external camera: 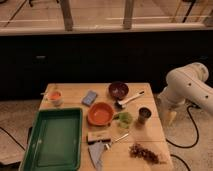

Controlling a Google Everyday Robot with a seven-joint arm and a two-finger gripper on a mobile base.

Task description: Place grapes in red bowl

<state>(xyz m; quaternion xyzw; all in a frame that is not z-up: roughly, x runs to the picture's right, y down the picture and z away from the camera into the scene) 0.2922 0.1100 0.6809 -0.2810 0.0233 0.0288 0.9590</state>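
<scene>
The grapes (145, 151), a dark reddish-brown bunch, lie near the front right corner of the wooden table (75, 91). The red bowl (101, 114), orange-red and empty, sits in the middle of the table, left of and behind the grapes. My white arm reaches in from the right. Its gripper (170, 118) points down just off the table's right edge, level with the dark cup, behind and to the right of the grapes. The jaws look open and hold nothing.
A green tray (52, 137) fills the front left. A dark maroon bowl (118, 90), blue sponge (90, 97), orange cup (55, 97), white-handled brush (131, 99), green object (124, 119), dark cup (144, 115), wooden block (98, 136) and grey cloth (96, 152) lie around.
</scene>
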